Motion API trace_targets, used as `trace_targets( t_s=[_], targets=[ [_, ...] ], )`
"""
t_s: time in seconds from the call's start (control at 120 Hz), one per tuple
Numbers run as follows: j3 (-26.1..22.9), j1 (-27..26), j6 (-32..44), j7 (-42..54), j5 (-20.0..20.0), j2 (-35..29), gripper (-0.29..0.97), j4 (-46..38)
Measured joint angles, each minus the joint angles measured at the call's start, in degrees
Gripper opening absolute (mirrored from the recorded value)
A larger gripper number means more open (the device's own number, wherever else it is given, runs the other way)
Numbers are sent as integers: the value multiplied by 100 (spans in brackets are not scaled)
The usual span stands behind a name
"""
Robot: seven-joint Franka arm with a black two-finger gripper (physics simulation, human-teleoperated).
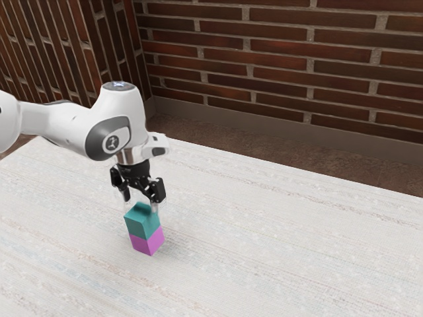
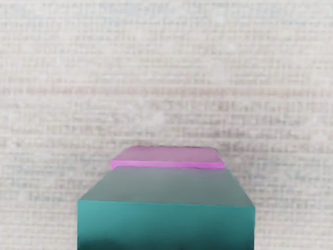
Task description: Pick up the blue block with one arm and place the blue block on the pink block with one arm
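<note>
Starting at the exterior view's left, you see the white arm (image 1: pixel 59 125) come in over the table (image 1: pixel 297 251) and bend down at the wrist. Just to the right of that bend, the gripper (image 1: pixel 141 200) points straight down. Its two black fingers (image 1: pixel 125 191) stand spread wider than the block beneath them, and their tips stop a little above its top face. They touch nothing, so you can take the gripper as released.

Directly under it sits the blue block (image 1: pixel 137 221), which renders as a teal shade. It rests upright on the pink block (image 1: pixel 149 243), and the two faces you can see line up closely, one cube squarely over the other. The pink block stands on the table, near the middle of the exterior view's left half.

Further right, the pale, grained tabletop runs on to the exterior view's right edge. Behind it you see a dark floor and a red brick wall (image 1: pixel 277 59).

In the wrist view, you look down on the blue block (image 2: pixel 166 208) just below the hand, with its top and one side face showing. A thin strip of the pink block (image 2: pixel 169 156) peeks out past its far edge, against the table (image 2: pixel 166 62).
</note>
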Motion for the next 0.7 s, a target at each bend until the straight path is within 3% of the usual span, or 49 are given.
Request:
trace_targets(
  t_s=[0.242, 0.7],
  targets=[
    [-146, 131, -866, -13, 7, -297, 67, 997],
    [-153, -49, -1622, 171, -123, -305, 68, 1322]
  ],
)
